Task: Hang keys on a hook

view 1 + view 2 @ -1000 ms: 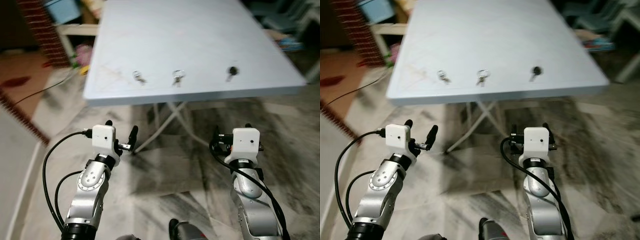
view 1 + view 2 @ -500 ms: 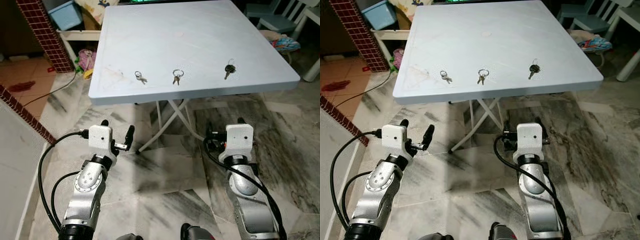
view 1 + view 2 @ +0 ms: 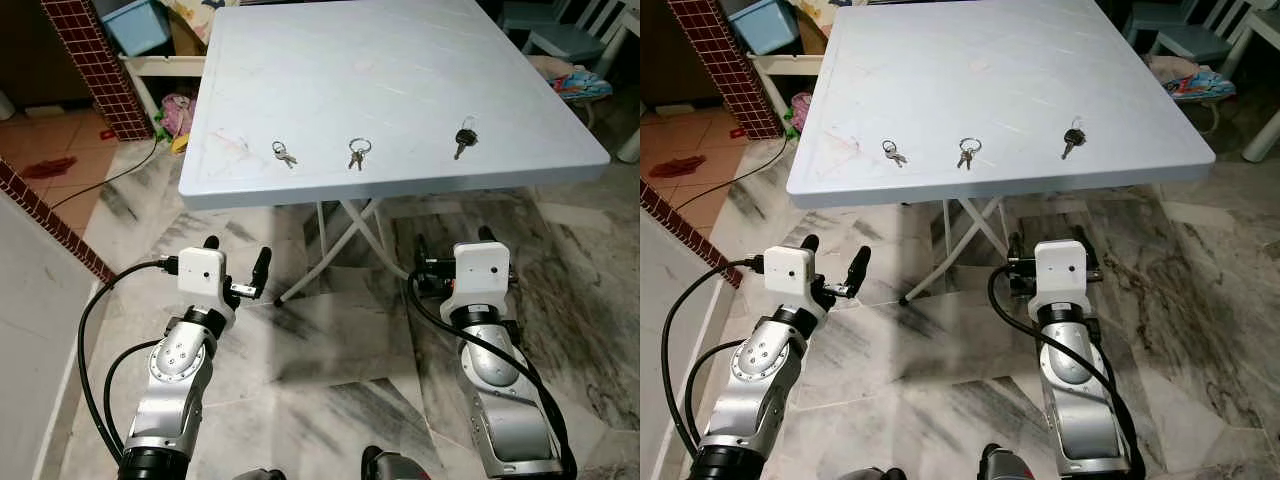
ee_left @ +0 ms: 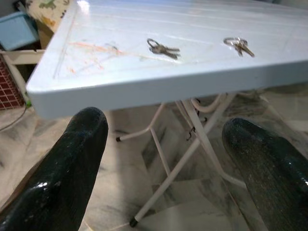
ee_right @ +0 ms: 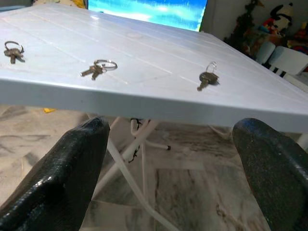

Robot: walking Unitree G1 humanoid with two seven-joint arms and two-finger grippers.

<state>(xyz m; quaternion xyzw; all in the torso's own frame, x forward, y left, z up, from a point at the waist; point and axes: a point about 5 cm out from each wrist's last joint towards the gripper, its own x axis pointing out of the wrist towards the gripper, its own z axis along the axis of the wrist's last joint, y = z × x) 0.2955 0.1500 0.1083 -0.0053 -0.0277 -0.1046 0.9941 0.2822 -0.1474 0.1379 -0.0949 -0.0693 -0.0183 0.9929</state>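
Three key sets in row near front edge of desk [image 3: 400, 90]: left keys [image 3: 283, 153] at 11 o'clock from robot, middle keys [image 3: 357, 152] at 12, black-headed key [image 3: 464, 137] at 1. No hook seen. Left end effector [image 3: 236, 270] spread open, empty, in front of desk edge; right end effector [image 5: 168, 159] also open, empty. Keys judged light, rigid, flat, slippery on smooth top; best pinch at ring or head.

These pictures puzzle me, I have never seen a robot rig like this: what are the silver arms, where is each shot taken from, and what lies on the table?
You are looking through a humanoid robot's cameras. The two wide shots come from its head, looking down at its own silver arms. The left gripper and the right gripper each have two black fingers, spread open and holding nothing. The two close shots come from wrist cameras, looking out between those fingers. Ahead stands a pale blue folding table. Near its front edge lie three sets of keys in a row: the left keys, the middle keys and the black-headed key. Both grippers sit in front of the table edge, touching nothing.
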